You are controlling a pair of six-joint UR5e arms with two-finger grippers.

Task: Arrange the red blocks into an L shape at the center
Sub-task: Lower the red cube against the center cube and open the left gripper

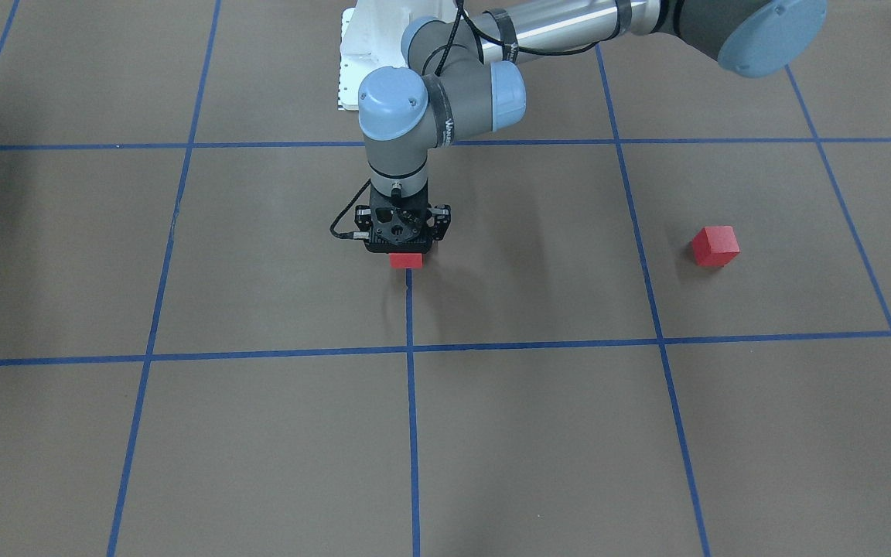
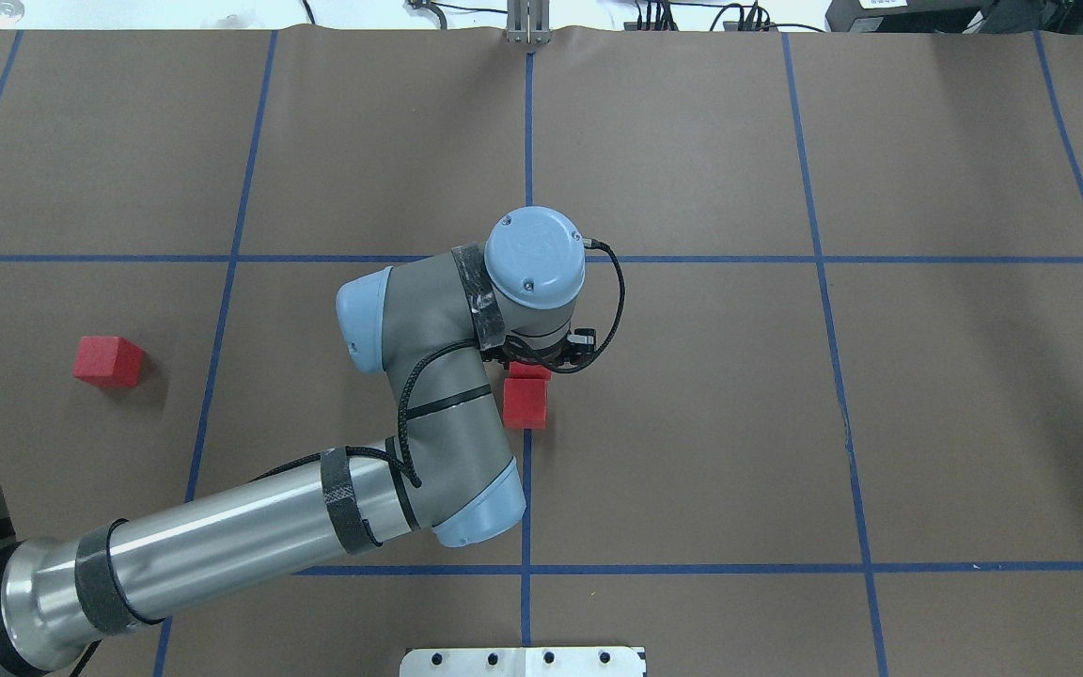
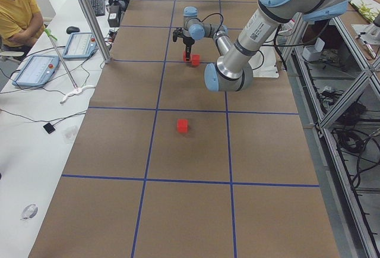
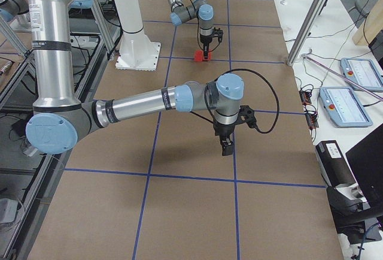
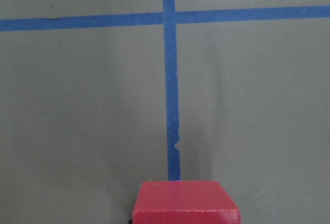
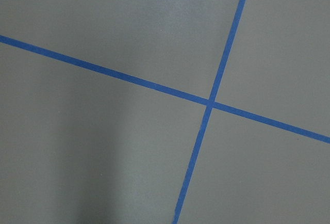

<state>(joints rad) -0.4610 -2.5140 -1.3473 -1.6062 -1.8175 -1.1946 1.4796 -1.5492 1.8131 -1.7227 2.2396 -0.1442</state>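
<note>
Right now the left claw [image 1: 406, 253] hangs straight down at the center [image 1: 453, 298] of the surface. The first red block [image 1: 406, 261] sits directly beneath it, and the second red block [image 2: 525, 405] is just behind that, touching. The third red block [image 2: 109, 362] lies well off to its left. The wrist hides the fingertips, so whether they grip is unclear. The right claw [image 4: 226, 147] hangs above the surface but shows only from the side, and I cannot tell its state.

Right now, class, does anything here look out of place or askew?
One red block sits alone, across a grid line to the robot's left, apart from the other red blocks at the center tape line, slightly skewed.
</note>
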